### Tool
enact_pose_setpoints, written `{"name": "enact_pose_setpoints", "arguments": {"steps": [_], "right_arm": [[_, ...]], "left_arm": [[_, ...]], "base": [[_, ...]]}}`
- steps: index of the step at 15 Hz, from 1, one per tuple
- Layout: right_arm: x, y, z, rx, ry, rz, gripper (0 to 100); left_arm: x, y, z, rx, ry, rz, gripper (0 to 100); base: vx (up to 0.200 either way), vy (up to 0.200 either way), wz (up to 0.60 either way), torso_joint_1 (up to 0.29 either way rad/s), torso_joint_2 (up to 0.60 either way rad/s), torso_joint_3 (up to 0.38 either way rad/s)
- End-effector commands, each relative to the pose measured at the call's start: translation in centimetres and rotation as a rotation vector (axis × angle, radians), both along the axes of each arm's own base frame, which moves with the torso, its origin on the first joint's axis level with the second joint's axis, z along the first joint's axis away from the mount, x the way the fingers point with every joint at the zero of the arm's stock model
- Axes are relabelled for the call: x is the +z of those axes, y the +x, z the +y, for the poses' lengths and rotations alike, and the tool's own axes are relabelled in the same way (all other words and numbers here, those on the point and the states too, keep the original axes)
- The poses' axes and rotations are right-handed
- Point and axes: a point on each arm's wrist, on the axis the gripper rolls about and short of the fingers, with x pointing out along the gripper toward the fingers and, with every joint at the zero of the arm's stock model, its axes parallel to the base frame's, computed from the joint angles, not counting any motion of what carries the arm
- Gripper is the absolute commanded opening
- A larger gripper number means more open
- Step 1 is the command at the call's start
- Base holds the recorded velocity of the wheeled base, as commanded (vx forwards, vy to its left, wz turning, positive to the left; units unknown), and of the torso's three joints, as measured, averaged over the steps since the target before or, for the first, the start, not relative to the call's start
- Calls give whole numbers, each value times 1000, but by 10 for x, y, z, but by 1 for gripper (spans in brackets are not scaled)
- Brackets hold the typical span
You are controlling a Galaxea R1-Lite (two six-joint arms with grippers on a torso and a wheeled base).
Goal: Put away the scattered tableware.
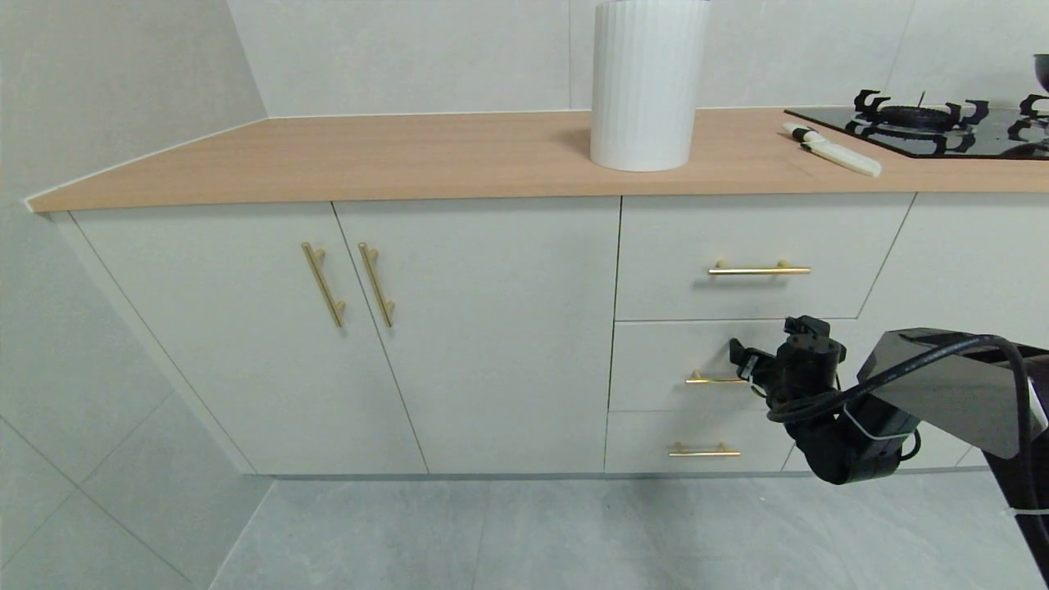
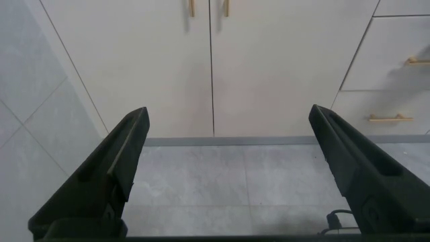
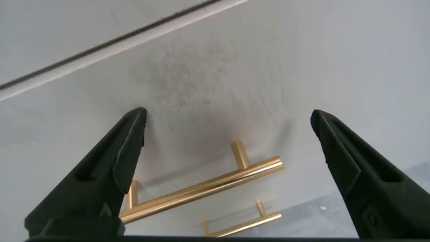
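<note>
A white knife [image 1: 832, 150] lies on the wooden counter [image 1: 410, 156] beside the gas hob. My right gripper [image 1: 744, 360] hangs low in front of the drawers, open, its fingers just short of the middle drawer's gold handle [image 1: 711, 378]. The right wrist view looks between its open fingers [image 3: 121, 161] at that gold handle [image 3: 208, 188] close ahead, with the lowest drawer's handle [image 3: 242, 222] beyond. My left gripper [image 2: 228, 175] is open with nothing in it, low over the grey floor and facing the double cabinet doors [image 2: 211, 60].
A tall ribbed white container [image 1: 647, 82] stands on the counter away from the back wall. The black gas hob [image 1: 942, 127] is at the far right. Below are two cabinet doors with gold handles [image 1: 348, 283] and three stacked drawers [image 1: 758, 266]. Tiled floor lies open in front.
</note>
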Motion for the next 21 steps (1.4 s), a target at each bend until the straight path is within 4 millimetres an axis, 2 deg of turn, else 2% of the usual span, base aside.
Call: {"name": "enact_pose_setpoints", "arguments": {"steps": [1, 6, 9, 11, 12, 13, 14, 15, 16, 18, 21], "right_arm": [[3, 4, 0, 0, 2, -4, 100], [5, 5, 1, 21, 5, -1, 100], [26, -1, -1, 12, 8, -34, 100], [47, -16, -1, 20, 10, -43, 100], [66, -34, 1, 31, 8, -49, 100], [86, -61, 3, 54, 3, -43, 100], [108, -97, 1, 72, -39, -36, 100], [118, -119, -3, 76, -72, -31, 100], [134, -171, -13, 86, -144, -19, 100], [150, -243, -27, 85, -195, -54, 100], [169, -327, -44, 65, -284, -149, 100]], "left_arm": [[0, 0, 0, 0, 0, 1, 100], [0, 0, 0, 0, 0, 1, 100], [0, 0, 0, 0, 0, 1, 100], [0, 0, 0, 0, 0, 1, 100], [0, 0, 0, 0, 1, 1, 100], [0, 0, 0, 0, 0, 1, 100], [0, 0, 0, 0, 0, 1, 100], [0, 0, 0, 0, 0, 1, 100], [0, 0, 0, 0, 0, 1, 100], [0, 0, 0, 0, 0, 1, 100], [0, 0, 0, 0, 0, 1, 100]], "base": [[0, 0, 0, 0, 0, 0], [0, 0, 0, 0, 0, 0], [0, 0, 0, 0, 0, 0], [0, 0, 0, 0, 0, 0], [0, 0, 0, 0, 0, 0], [0, 0, 0, 0, 0, 0], [0, 0, 0, 0, 0, 0], [0, 0, 0, 0, 0, 0], [0, 0, 0, 0, 0, 0], [0, 0, 0, 0, 0, 0], [0, 0, 0, 0, 0, 0]]}}
